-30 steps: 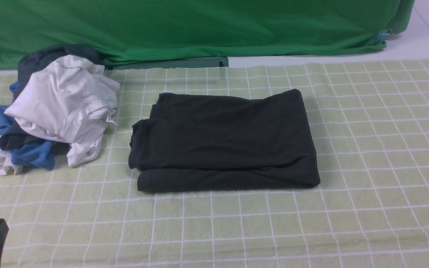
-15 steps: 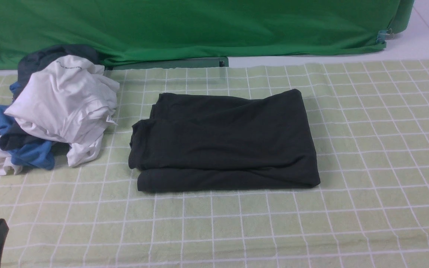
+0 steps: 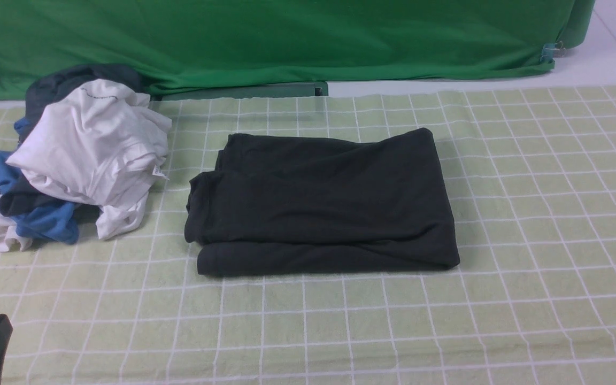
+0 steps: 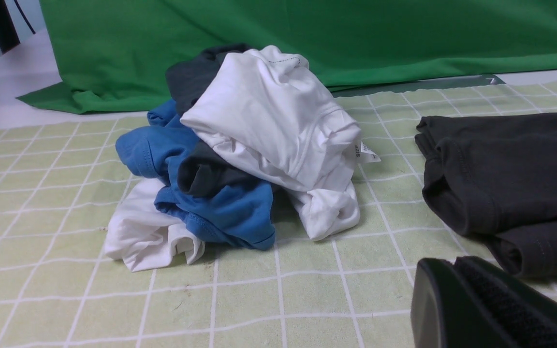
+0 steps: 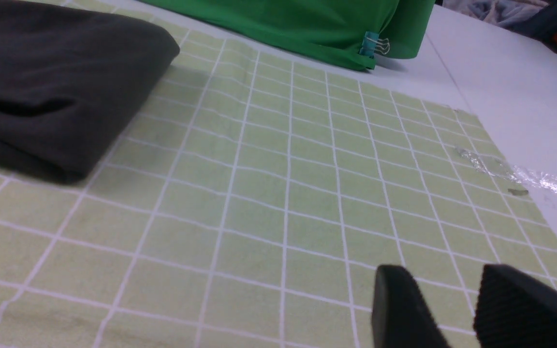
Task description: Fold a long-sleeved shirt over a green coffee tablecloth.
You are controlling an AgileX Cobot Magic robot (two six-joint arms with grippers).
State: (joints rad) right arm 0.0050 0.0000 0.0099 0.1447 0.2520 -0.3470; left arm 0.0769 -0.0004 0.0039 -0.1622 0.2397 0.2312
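Black long-sleeved shirt [image 3: 321,203], folded flat, mid pale green gridded tablecloth [image 3: 527,224].

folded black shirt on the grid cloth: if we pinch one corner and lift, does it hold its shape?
Probably not. The folded black cotton long-sleeved shirt lies in loose stacked layers with soft, rounded edges, so a corner pinch would likely lift only the top layer and the fold would open. It looks limp, so it should droop. Pushed, it may bunch up or drag the pale yellow-green grid tablecloth.

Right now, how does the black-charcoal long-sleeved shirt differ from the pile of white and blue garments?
The black-charcoal long-sleeved shirt lies folded into a flat, neat rectangle; the pile of white and blue garments is a crumpled heap. The shirt is one dark piece; the pile mixes several colours. Both rest on the pale yellow-green gridded tablecloth, with neither gripper touching them.
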